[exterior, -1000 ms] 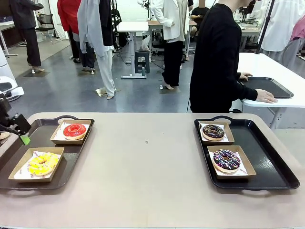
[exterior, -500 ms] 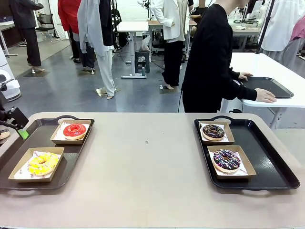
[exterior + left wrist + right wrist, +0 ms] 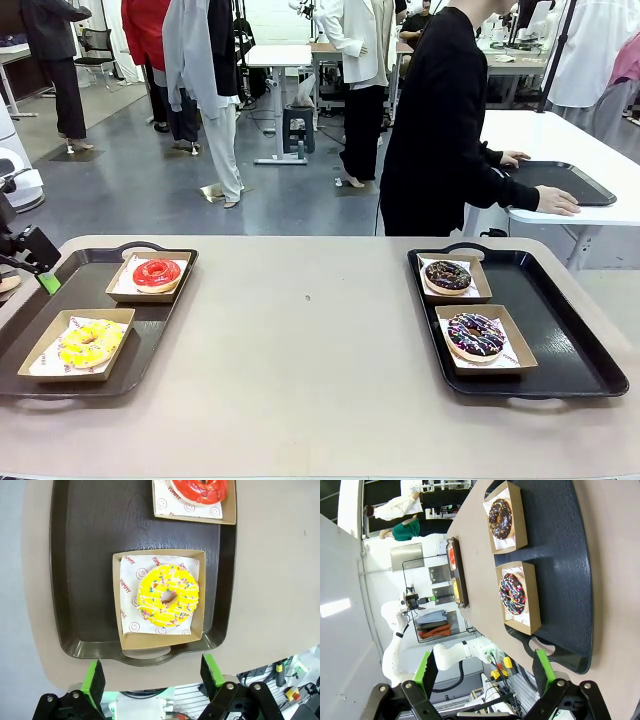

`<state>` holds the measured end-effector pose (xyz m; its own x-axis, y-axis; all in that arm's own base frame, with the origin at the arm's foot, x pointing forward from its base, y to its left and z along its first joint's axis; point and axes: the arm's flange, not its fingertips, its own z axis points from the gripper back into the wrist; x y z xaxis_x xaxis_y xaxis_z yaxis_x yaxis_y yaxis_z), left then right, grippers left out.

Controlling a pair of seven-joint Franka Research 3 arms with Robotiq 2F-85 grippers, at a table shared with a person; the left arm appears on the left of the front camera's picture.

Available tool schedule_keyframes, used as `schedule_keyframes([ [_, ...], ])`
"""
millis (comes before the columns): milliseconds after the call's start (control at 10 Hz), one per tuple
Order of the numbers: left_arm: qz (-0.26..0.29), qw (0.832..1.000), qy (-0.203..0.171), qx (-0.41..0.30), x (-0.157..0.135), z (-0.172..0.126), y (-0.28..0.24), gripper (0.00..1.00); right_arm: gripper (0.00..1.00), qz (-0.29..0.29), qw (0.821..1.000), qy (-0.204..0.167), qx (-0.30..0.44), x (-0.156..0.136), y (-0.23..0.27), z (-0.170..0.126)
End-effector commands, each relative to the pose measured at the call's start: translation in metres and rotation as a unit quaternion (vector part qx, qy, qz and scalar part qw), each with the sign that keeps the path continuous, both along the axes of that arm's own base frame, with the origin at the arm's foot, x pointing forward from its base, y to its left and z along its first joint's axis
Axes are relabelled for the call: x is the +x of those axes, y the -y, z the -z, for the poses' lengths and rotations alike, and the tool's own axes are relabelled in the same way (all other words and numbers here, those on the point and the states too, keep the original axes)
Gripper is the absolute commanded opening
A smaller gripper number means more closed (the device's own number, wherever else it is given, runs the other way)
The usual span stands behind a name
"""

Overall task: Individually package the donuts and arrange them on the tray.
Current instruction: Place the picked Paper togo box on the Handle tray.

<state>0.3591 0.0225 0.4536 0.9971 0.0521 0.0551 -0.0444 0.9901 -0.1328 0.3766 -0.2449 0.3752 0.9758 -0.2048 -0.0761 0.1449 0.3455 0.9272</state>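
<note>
Four donuts lie in paper-lined cardboard boxes on two dark trays. The left tray [image 3: 30, 330] holds the glossy red donut [image 3: 157, 273] at the back and the yellow donut [image 3: 88, 343] at the front. On the right tray [image 3: 560, 330] sit the chocolate sprinkled donut [image 3: 448, 276] and, nearer, the purple-brown drizzled donut [image 3: 475, 335]. My left gripper [image 3: 38, 265] hangs at the table's left edge, open and empty; in its wrist view the left gripper [image 3: 152, 675] looks down on the yellow donut [image 3: 168, 598]. My right gripper [image 3: 485, 666] is open and empty, off to the side of the right tray [image 3: 570, 580].
A person in black stands beyond the far edge, turned to a white side table [image 3: 570, 150] with another dark tray [image 3: 560, 180]. The wide tan tabletop [image 3: 300, 340] stretches between the two trays. Other people stand farther back in the room.
My left gripper has hardly moved. The person in black has leaned further to the left. The donuts and boxes have not moved.
</note>
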Motion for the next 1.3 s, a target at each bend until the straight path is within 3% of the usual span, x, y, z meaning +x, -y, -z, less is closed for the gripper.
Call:
schedule_keyframes([
  [0,0.003,1.0,0.0,0.006,-0.003,0.002,0.0,1.0,1.0,0.003,1.0,-0.001,0.002,-0.002,-0.001,-0.002],
  [300,0.0,1.0,0.0,0.0,0.0,0.0,0.0,1.0,1.0,0.003,1.0,-0.001,0.002,-0.002,-0.001,-0.002],
  [400,0.054,0.995,-0.014,-0.076,-0.022,-0.015,-0.01,1.0,1.0,0.003,1.0,-0.001,0.002,-0.002,-0.001,-0.002],
  [500,0.069,0.982,-0.02,-0.172,-0.022,-0.035,-0.027,1.0,1.0,0.003,1.0,-0.001,0.002,-0.002,-0.001,-0.002],
  [600,0.076,0.961,-0.013,-0.266,-0.014,-0.047,-0.046,1.0,1.0,0.003,1.0,-0.001,0.002,-0.002,-0.001,-0.002],
  [800,0.061,0.894,-0.023,-0.442,0.007,-0.052,-0.086,1.0,1.0,0.003,1.0,-0.001,0.002,-0.002,-0.001,-0.002],
  [1000,0.045,0.836,-0.04,-0.546,0.018,-0.043,-0.118,1.0,1.0,0.003,1.0,-0.001,0.002,-0.002,-0.001,-0.002],
  [1200,0.04,0.795,-0.054,-0.603,0.025,-0.022,-0.148,1.0,1.0,0.003,1.0,-0.001,0.002,-0.002,-0.001,-0.002],
])
